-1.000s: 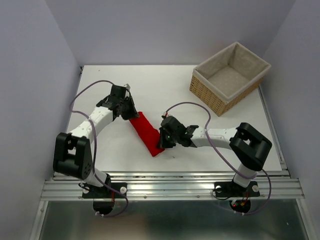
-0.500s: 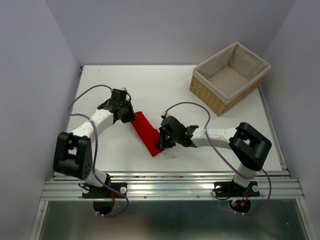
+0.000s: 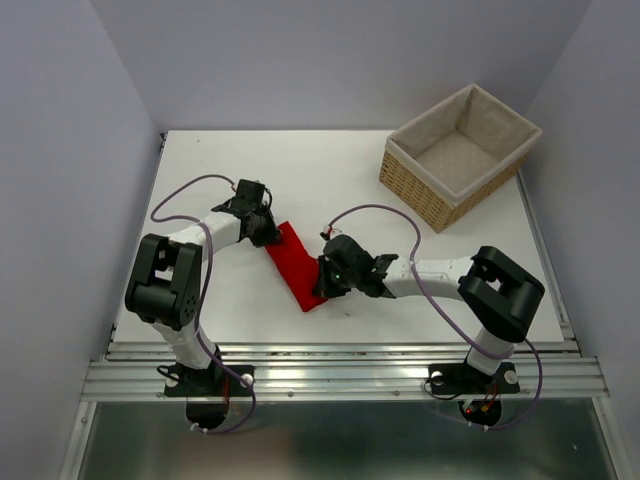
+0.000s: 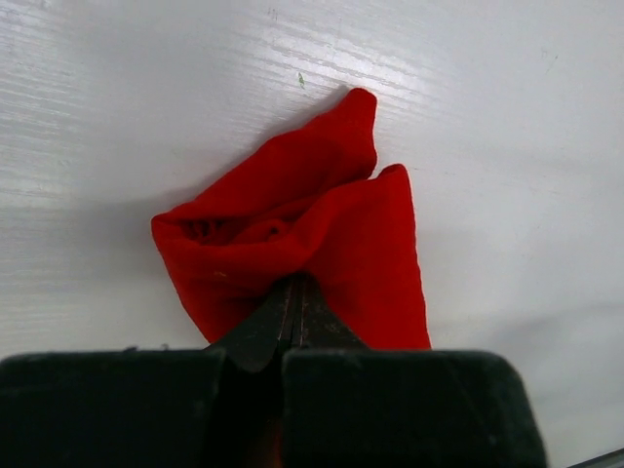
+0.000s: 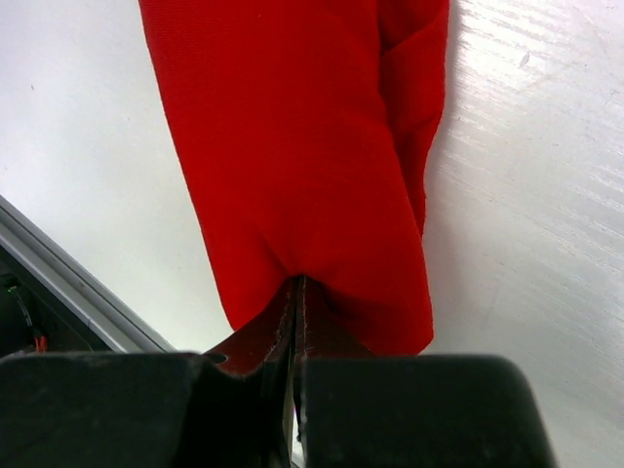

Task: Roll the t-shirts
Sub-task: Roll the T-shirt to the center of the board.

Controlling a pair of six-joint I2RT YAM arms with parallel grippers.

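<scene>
The red t-shirt (image 3: 294,262) lies folded into a narrow strip, running diagonally across the middle of the white table (image 3: 330,170). My left gripper (image 3: 266,233) is shut on its far-left end; in the left wrist view the cloth (image 4: 292,219) bunches up ahead of the closed fingertips (image 4: 294,285). My right gripper (image 3: 322,283) is shut on the near-right end; in the right wrist view the strip (image 5: 292,146) stretches away from the closed fingertips (image 5: 295,285).
A beige-lined wicker basket (image 3: 460,155) stands at the back right corner. The table's metal front rail (image 3: 340,365) runs along the near edge and shows in the right wrist view (image 5: 68,283).
My left arm has swung in, its elbow moving right, and the gripper has shifted slightly right along the shirt's far end. The right gripper and the shirt have hardly moved.
</scene>
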